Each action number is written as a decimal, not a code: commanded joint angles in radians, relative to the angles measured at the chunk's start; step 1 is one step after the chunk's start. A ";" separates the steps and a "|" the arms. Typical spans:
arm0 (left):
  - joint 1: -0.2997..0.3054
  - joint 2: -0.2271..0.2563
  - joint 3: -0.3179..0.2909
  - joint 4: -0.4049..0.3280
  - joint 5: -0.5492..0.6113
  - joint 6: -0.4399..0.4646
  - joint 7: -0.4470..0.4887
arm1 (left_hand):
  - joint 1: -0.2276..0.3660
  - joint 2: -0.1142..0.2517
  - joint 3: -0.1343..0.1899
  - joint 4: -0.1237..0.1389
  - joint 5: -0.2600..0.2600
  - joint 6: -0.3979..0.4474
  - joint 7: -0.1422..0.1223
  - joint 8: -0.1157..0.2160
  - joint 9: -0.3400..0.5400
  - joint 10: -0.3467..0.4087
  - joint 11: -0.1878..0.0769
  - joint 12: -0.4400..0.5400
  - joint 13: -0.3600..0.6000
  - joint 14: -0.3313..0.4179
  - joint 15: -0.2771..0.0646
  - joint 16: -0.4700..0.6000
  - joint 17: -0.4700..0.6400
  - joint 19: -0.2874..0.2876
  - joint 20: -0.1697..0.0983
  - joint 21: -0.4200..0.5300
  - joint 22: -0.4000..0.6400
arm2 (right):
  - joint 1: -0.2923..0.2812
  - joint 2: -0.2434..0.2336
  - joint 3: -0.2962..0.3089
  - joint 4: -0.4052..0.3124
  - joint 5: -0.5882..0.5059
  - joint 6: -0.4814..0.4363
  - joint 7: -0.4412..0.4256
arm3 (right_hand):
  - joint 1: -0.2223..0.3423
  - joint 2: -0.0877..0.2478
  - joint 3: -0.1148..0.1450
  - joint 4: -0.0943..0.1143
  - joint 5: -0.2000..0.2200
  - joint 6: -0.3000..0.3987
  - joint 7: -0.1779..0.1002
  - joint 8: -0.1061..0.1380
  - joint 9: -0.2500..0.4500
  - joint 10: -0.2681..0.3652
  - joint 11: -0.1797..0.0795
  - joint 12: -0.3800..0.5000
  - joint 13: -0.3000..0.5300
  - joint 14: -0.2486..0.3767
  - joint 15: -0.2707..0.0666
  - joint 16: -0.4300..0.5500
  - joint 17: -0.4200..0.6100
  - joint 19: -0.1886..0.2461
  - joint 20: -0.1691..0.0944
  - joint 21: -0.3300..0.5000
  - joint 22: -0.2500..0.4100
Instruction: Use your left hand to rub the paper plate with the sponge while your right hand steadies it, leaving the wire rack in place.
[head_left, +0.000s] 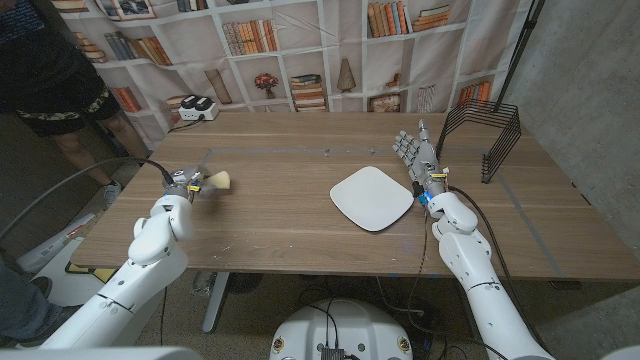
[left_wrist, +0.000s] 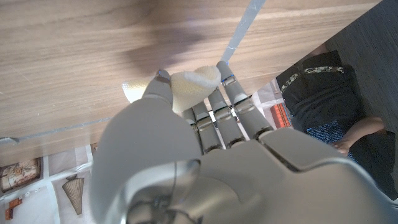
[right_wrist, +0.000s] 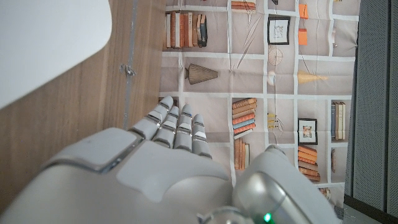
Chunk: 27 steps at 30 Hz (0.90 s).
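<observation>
The white paper plate (head_left: 372, 197) lies on the wooden table (head_left: 280, 220) right of the middle, and also shows in the right wrist view (right_wrist: 50, 43). A pale yellow sponge (head_left: 218, 180) is at the table's left side, held in my left hand (head_left: 185, 187). In the left wrist view the sponge (left_wrist: 189, 84) sits pinched between the thumb and fingers of that hand (left_wrist: 205, 124), just over the wood. My right hand (head_left: 415, 155) stands beside the plate's right edge with fingers stretched out and nothing in them (right_wrist: 171, 134). The black wire rack (head_left: 482, 135) stands at the back right.
A person in dark clothes (head_left: 55, 80) stands beyond the table's left back corner. A white device (head_left: 195, 107) sits at the table's back edge on the left. A bookshelf backdrop hangs behind the table. Bare wood lies between the sponge and the plate.
</observation>
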<state>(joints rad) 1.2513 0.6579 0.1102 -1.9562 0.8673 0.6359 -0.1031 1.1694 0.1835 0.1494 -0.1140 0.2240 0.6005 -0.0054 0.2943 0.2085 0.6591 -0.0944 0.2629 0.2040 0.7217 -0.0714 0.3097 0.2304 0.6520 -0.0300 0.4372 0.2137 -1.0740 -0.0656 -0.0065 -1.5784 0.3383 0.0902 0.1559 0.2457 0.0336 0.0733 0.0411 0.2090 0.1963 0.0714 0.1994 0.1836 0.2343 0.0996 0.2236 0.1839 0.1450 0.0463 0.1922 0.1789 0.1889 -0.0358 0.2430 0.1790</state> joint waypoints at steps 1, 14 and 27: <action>0.019 -0.016 -0.031 -0.057 -0.006 -0.022 0.018 | -0.012 0.002 0.004 0.011 -0.004 0.008 0.004 -0.001 0.002 0.010 0.002 -0.001 0.003 0.006 -0.053 -0.005 0.002 0.000 0.005 0.007 0.001 | -0.015 -0.003 0.014 -0.008 0.020 0.034 0.025 | 0.013 0.001 0.005 -0.002 -0.002 0.007 -0.001 -0.002 0.005 0.008 -0.002 0.000 0.003 0.009 -0.001 -0.003 0.006 0.008 -0.011 -0.002 0.004; 0.054 -0.047 -0.074 -0.094 -0.059 -0.110 0.078 | -0.028 0.002 0.011 0.031 -0.010 -0.007 0.008 -0.013 0.002 -0.001 0.013 -0.013 0.004 -0.022 -0.044 -0.024 0.001 -0.025 0.006 0.006 0.001 | -0.048 -0.021 0.030 -0.031 0.022 0.074 0.046 | 0.015 0.001 0.004 -0.004 -0.002 0.008 -0.003 -0.001 0.005 0.012 -0.005 0.001 0.003 0.010 0.000 -0.003 0.006 0.010 -0.011 -0.005 0.005; 0.107 -0.087 -0.119 -0.139 -0.100 -0.226 0.178 | -0.028 -0.003 0.020 0.037 -0.013 -0.011 0.002 -0.020 0.002 -0.012 0.008 -0.024 0.005 -0.042 -0.045 -0.038 0.000 -0.046 0.000 0.004 0.000 | -0.073 -0.031 0.049 -0.039 0.037 0.087 0.058 | 0.017 0.002 0.004 -0.006 -0.003 0.010 -0.002 -0.001 0.005 0.014 -0.005 0.001 0.003 0.011 -0.003 -0.003 0.005 0.012 -0.010 -0.007 0.005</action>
<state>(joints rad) 1.3161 0.5999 0.0268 -2.0561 0.7991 0.5025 0.0013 1.1392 0.1923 0.1647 -0.0851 0.2125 0.5944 -0.0037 0.2797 0.2076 0.6563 -0.0890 0.2435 0.2071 0.6927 -0.0644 0.2790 0.2304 0.6172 -0.0284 0.4371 0.2137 -1.1275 -0.0849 0.0298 -1.6040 0.3683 0.1610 0.2008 0.2537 0.0335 0.0733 0.0413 0.2090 0.1963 0.0714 0.1994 0.1836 0.2416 0.0924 0.2236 0.1839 0.1451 0.0462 0.1922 0.1789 0.1924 -0.0392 0.2361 0.1790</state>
